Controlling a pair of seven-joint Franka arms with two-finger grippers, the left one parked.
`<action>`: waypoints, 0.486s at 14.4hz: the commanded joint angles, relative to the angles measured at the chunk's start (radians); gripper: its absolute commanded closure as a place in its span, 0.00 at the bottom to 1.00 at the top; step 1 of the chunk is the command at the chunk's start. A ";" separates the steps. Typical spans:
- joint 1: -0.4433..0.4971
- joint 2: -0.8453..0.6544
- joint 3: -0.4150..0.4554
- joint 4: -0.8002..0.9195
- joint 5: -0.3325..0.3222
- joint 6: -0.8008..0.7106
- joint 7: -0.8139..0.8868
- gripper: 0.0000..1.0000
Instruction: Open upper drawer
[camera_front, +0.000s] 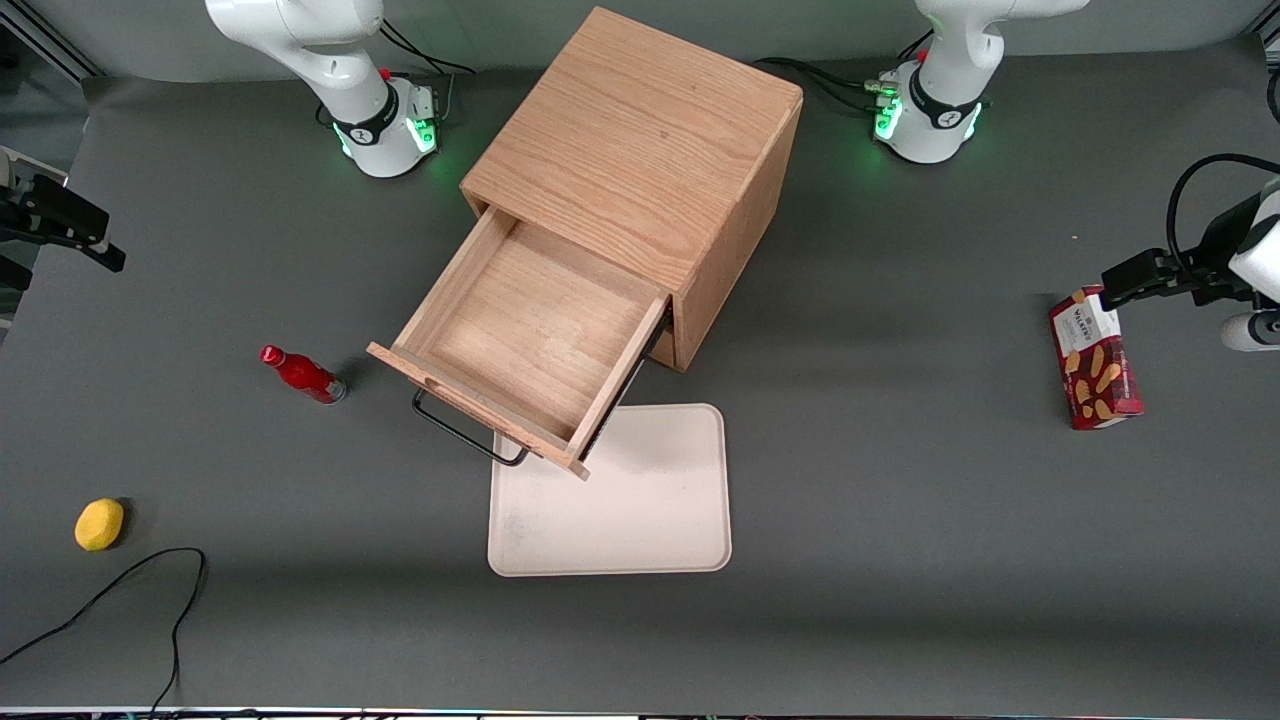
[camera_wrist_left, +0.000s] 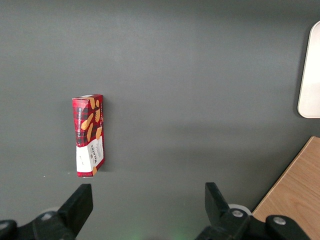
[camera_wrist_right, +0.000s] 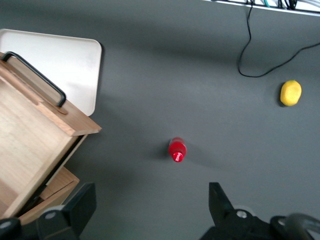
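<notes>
The oak cabinet (camera_front: 640, 150) stands in the middle of the table. Its upper drawer (camera_front: 530, 330) is pulled far out toward the front camera and its tray is empty. The drawer's thin black wire handle (camera_front: 465, 435) hangs off its front panel. The drawer (camera_wrist_right: 30, 135) and handle (camera_wrist_right: 37, 80) also show in the right wrist view. My gripper (camera_front: 105, 255) is open and empty. It hovers high over the bare mat at the working arm's end of the table, well away from the drawer. In the right wrist view the gripper (camera_wrist_right: 150, 202) has both fingers wide apart above the mat.
A red bottle (camera_front: 303, 375) stands on the mat beside the drawer, between it and my gripper; it also shows in the right wrist view (camera_wrist_right: 177, 150). A yellow fruit (camera_front: 99, 524) and a black cable (camera_front: 150, 590) lie nearer the front camera. A white tray (camera_front: 650, 520) lies in front of the drawer. A red biscuit box (camera_front: 1095, 360) lies toward the parked arm's end.
</notes>
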 joint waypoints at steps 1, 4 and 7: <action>-0.010 -0.002 0.004 -0.032 -0.026 0.054 0.034 0.00; -0.010 0.015 0.000 -0.032 -0.026 0.062 0.177 0.00; -0.013 0.046 -0.001 -0.032 -0.016 0.071 0.171 0.00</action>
